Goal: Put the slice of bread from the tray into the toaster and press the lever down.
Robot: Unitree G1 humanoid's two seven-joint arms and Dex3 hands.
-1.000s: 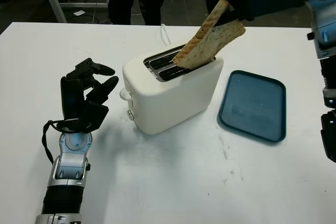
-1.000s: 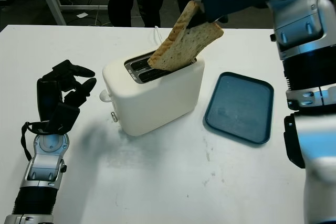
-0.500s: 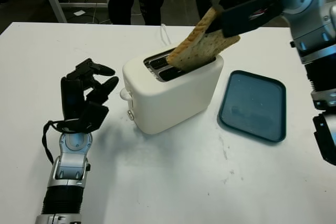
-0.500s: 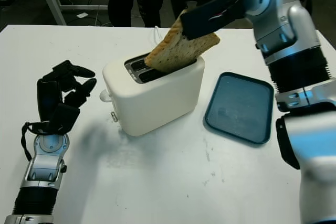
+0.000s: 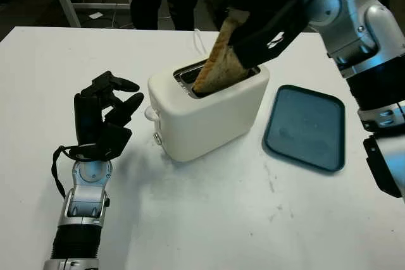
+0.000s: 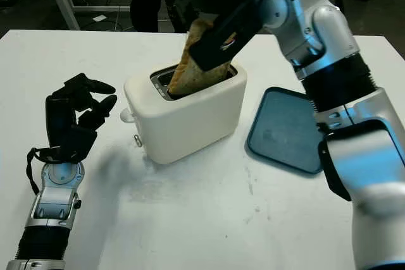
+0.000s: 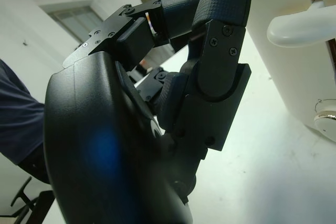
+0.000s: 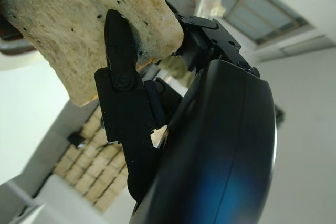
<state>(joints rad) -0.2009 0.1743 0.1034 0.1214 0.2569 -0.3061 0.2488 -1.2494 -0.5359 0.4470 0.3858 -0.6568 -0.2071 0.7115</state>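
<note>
While my right robot hand point(image 5: 253, 26) clamps the bread point(image 5: 218, 67) half-sunk in the toaster point(image 5: 209, 109), I'd square it, then release. Left robot hand point(image 5: 101, 118), at 9 o'clock: curled, empty.

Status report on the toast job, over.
Right hand shut on bread, lower end in toaster slot, tilted. Left hand beside toaster, holding nothing, fingers curled. Lever not pressed. Tray bare.
</note>
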